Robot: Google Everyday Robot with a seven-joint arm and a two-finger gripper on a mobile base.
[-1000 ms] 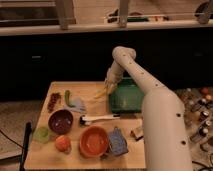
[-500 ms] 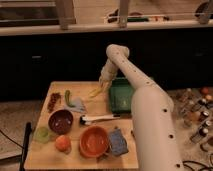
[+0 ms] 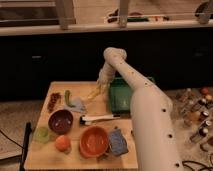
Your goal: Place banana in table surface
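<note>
At the desk's [image 3: 75, 162] far left edge, around 9 o'clock, lies a dark reddish cluster [image 3: 52, 102], and just right of it a green elongated vegetable [image 3: 67, 97] beside a grey-blue cloth [image 3: 77, 105]. Lower, toward 8 o'clock, sits a small pale green cup [image 3: 42, 133], its contents not discernible, with an orange fruit [image 3: 62, 143] at 7 o'clock. Between them and the centre stands a purple bowl [image 3: 61, 121], which looks empty. A white-handled brush [image 3: 98, 118] lies across the middle, and below it, at 6 o'clock, an orange bowl [image 3: 93, 141] shows only its own inside; a blue-grey packet [image 3: 117, 142] touches its right side. Up at 12 o'clock the tool [image 3: 102, 84] hangs low over the desk's far part, and the banana [image 3: 93, 93] slants down-left from it, its lower end near or on the wood; whether the tool grips it cannot be told. Right of that, at 2 o'clock, the green tray [image 3: 120, 95] is partly hidden by the white arm [image 3: 150, 120].
</note>
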